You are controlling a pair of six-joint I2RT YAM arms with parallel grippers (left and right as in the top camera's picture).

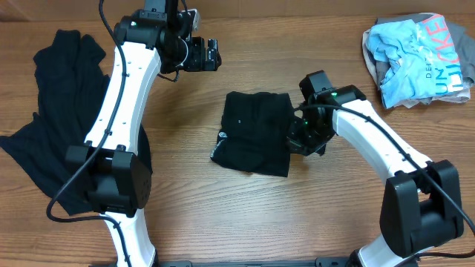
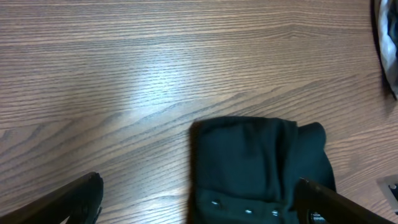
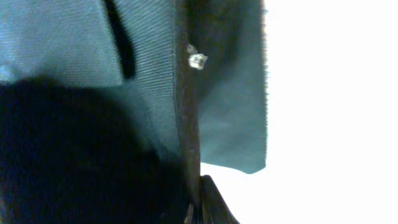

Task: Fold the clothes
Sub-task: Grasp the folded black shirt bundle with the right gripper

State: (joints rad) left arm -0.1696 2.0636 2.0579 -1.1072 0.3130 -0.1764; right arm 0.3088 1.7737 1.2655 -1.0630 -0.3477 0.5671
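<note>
Two black garments lie on the wooden table (image 1: 245, 215): a folded black shirt (image 1: 252, 132) at centre, its long axis running roughly twelve to six, and an unfolded black garment (image 1: 56, 111) sprawled at nine o'clock. One pile of coloured clothes (image 1: 419, 59) sits at two o'clock. The left gripper (image 1: 210, 54) hovers at twelve, jaws spread and empty. The right gripper (image 1: 297, 133) presses at the folded shirt's three o'clock edge, elbow bent; its jaws are shut.

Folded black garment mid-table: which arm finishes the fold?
Right. Its end effector is at the right edge of the folded black garment, fabric filling its wrist view. The left end effector hangs open, apart from it.
</note>
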